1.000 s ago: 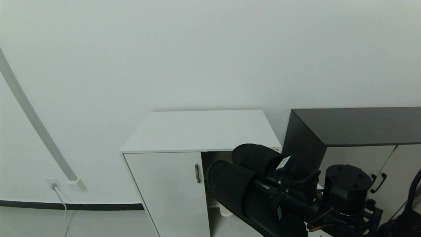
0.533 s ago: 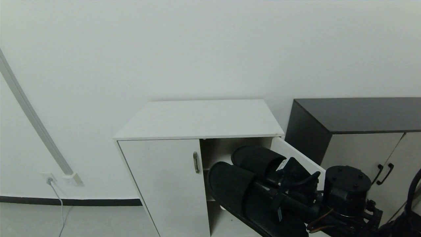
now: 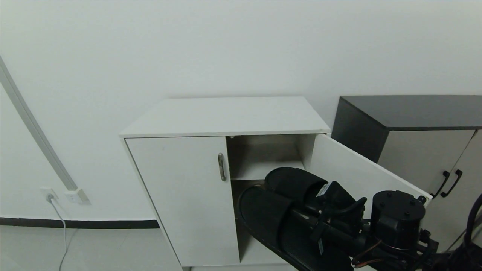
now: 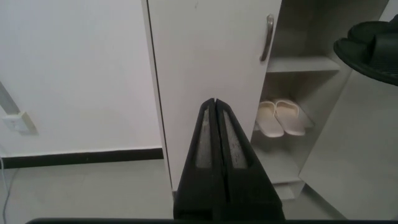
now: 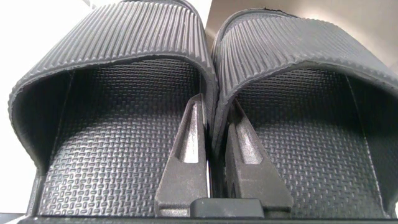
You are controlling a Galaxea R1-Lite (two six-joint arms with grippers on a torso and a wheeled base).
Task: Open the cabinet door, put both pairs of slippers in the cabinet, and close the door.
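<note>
A white cabinet (image 3: 226, 113) stands against the wall with its left door (image 3: 180, 195) closed and its right door (image 3: 350, 169) swung open. My right gripper (image 5: 214, 109) is shut on a pair of black slippers (image 3: 278, 203), its fingers (image 5: 189, 137) pinching the two inner side walls together. The pair hangs level in front of the open compartment, just below its shelf (image 3: 260, 173). A pale pair of slippers (image 4: 283, 118) lies on a lower shelf inside. My left gripper (image 4: 214, 106) is shut, holds nothing, and sits low in front of the closed door (image 4: 205, 56).
A dark-topped cabinet (image 3: 410, 109) with black handles stands right of the open door. A wall socket (image 3: 77, 196) with a cable and a slanted conduit are on the wall to the left. Bare floor (image 4: 93, 193) lies before the cabinet.
The whole head picture has shifted: the cabinet sits higher in it and more of the open compartment and door shows. The right arm with the black slippers keeps its place in the picture.
</note>
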